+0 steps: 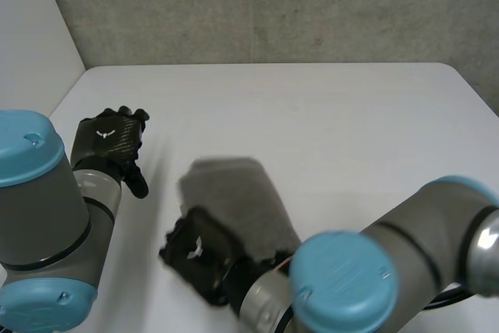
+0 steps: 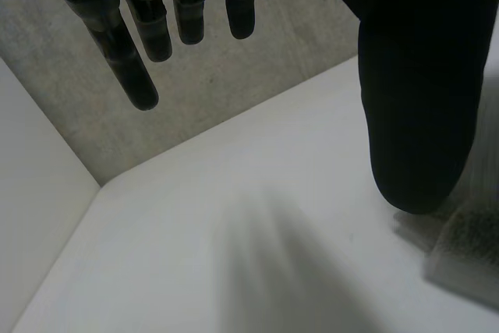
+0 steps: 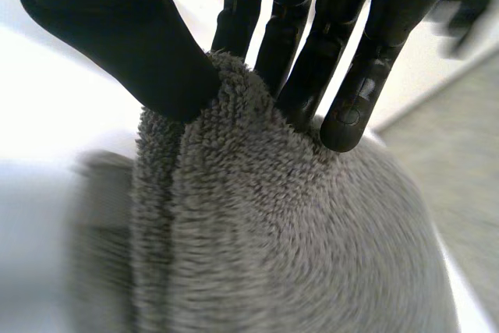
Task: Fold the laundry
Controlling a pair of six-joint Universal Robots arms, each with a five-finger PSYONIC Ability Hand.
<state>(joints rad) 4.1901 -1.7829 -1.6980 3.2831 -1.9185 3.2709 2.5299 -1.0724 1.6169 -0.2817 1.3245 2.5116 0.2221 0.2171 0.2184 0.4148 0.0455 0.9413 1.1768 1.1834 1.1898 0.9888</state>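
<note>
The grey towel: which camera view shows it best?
The right wrist view: the grey towel shows its pile and folded layers there, pinched between thumb and fingers of the right robot hand. In the head view the towel lies on the table, partly behind that hand. The left wrist view catches a corner beside the left robot hand.

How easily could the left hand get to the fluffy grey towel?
Yes, probably easily. The left hand hangs open beside the grey towel with bare white table between them. The right hand pinches the towel's near end, so the side facing it looks free.
</note>
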